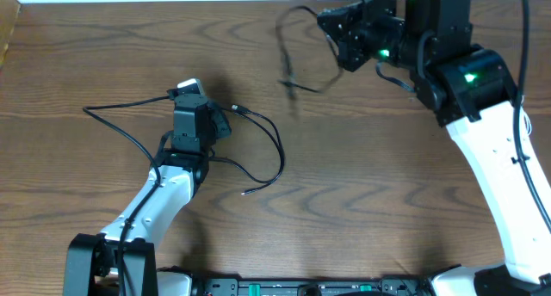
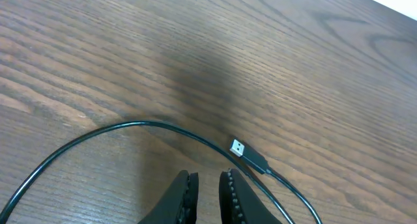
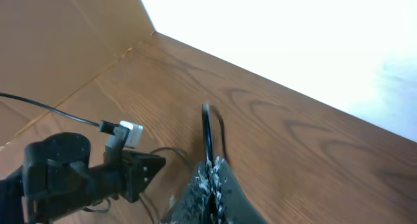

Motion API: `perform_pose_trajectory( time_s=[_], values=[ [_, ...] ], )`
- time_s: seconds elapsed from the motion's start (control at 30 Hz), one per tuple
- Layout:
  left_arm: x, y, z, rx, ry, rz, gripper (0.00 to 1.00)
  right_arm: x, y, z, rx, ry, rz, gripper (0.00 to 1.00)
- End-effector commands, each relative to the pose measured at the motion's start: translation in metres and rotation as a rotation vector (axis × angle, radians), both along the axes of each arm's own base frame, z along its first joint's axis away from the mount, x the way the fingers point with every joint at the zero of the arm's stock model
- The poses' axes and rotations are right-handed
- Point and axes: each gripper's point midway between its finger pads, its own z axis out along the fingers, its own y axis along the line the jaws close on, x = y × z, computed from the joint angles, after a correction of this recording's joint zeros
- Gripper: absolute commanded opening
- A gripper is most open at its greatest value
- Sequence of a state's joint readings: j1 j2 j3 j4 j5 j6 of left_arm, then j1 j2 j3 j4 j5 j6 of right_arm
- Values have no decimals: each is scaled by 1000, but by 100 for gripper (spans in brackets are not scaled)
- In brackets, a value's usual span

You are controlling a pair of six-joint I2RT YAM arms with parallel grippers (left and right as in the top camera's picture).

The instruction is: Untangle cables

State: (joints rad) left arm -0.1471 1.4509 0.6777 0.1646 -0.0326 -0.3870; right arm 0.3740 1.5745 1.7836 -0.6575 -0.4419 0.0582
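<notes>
A black cable (image 1: 275, 145) lies in loops on the wooden table around my left gripper (image 1: 215, 124). Its USB plug (image 1: 235, 109) rests just ahead of that gripper. In the left wrist view the plug (image 2: 238, 148) lies beyond the fingertips, and the cable (image 2: 130, 125) arcs across in front. The left gripper (image 2: 208, 185) stands open by a narrow gap, with nothing between the tips. Another black cable (image 1: 284, 46) hangs lifted at the back right. My right gripper (image 1: 330, 22) is shut on it. In the right wrist view this cable (image 3: 206, 129) rises from the closed right gripper (image 3: 212, 168).
A brown cardboard wall (image 3: 65, 42) stands along the table's left side, and a white wall runs behind the far edge. My left arm (image 3: 85, 178) shows in the right wrist view. A black equipment bar (image 1: 301, 287) lines the front edge.
</notes>
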Motion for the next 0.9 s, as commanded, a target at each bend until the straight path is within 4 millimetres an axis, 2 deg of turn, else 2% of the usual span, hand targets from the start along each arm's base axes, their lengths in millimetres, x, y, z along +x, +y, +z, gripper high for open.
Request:
perform_pose_trajectory(
  time_s=[0.0, 0.1, 0.2, 0.27, 0.3, 0.4, 0.5, 0.53, 0.7, 0.87],
  values=[
    [6, -10, 9, -25, -26, -51, 27, 8, -10, -10, -50, 8, -48, 1],
    [6, -41, 18, -135, -51, -195, 38, 7, -9, -16, -56, 28, -45, 1],
    [-4, -88, 38, -236, -115, -490, 53, 5, -6, -14, -37, 38, -26, 1],
    [-14, -107, 49, -282, -150, -626, 58, 4, -5, -14, -26, 47, -25, 1],
    [-16, -111, 50, -291, -153, -649, 60, 4, -5, -15, -26, 52, -27, 1],
    [-13, -104, 45, -267, -138, -610, 62, 2, -11, -26, -56, 94, -51, 1],
    [-10, -96, 40, -235, -123, -560, 62, -1, -24, -50, -129, 177, -107, 2],
    [-9, -95, 39, -230, -121, -554, 62, -2, -30, -59, -159, 206, -131, 6],
    [-9, -94, 38, -229, -119, -551, 62, -12, -70, -119, -372, 390, -296, 30],
    [-7, -91, 37, -214, -118, -530, 62, -17, -115, -179, -605, 554, -487, 34]
  ],
)
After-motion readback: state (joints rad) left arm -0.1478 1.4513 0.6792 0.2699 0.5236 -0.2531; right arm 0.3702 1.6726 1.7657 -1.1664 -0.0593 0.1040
